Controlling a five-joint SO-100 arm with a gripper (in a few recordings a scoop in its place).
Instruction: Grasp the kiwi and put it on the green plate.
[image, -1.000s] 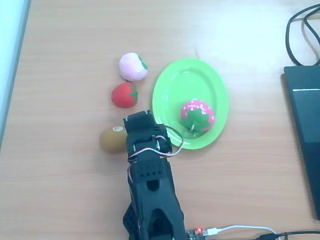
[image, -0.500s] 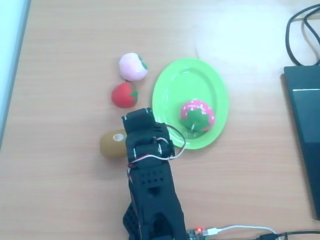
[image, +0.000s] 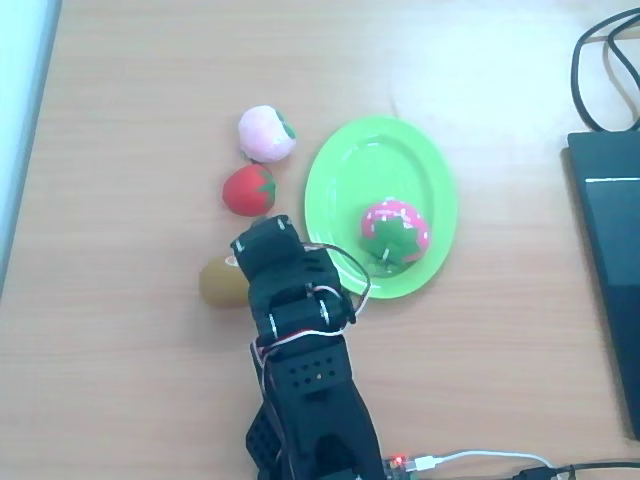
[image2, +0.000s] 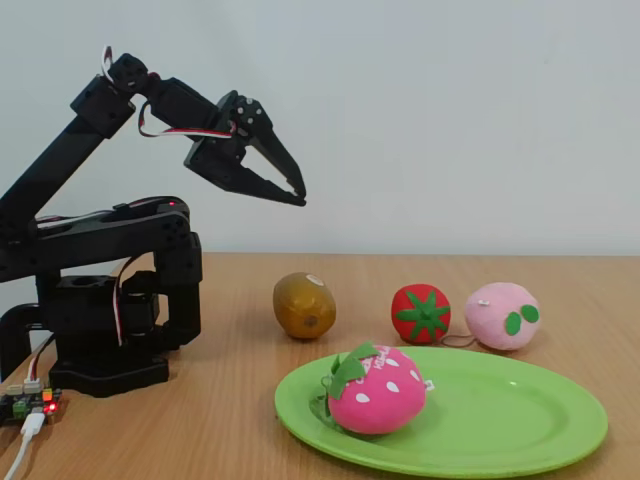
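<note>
The brown-olive kiwi (image: 220, 283) lies on the wooden table left of the green plate (image: 372, 160), and the arm (image: 295, 310) covers its right edge from above. In the fixed view the kiwi (image2: 304, 305) rests behind the green plate (image2: 500, 410). My gripper (image2: 298, 197) hangs high above the kiwi, pointing down and right. Its fingertips are together and hold nothing. A pink strawberry (image: 395, 232) sits on the plate.
A red tomato-like fruit (image: 248, 190) and a pale pink peach (image: 266, 133) lie just beyond the kiwi. A dark laptop (image: 608, 260) and black cables (image: 600, 60) occupy the right edge. A control board (image: 400, 462) sits by the arm's base.
The arm's head has swung left and now covers more of the kiwi's right side. The kiwi and the other fruits have stayed in place.
</note>
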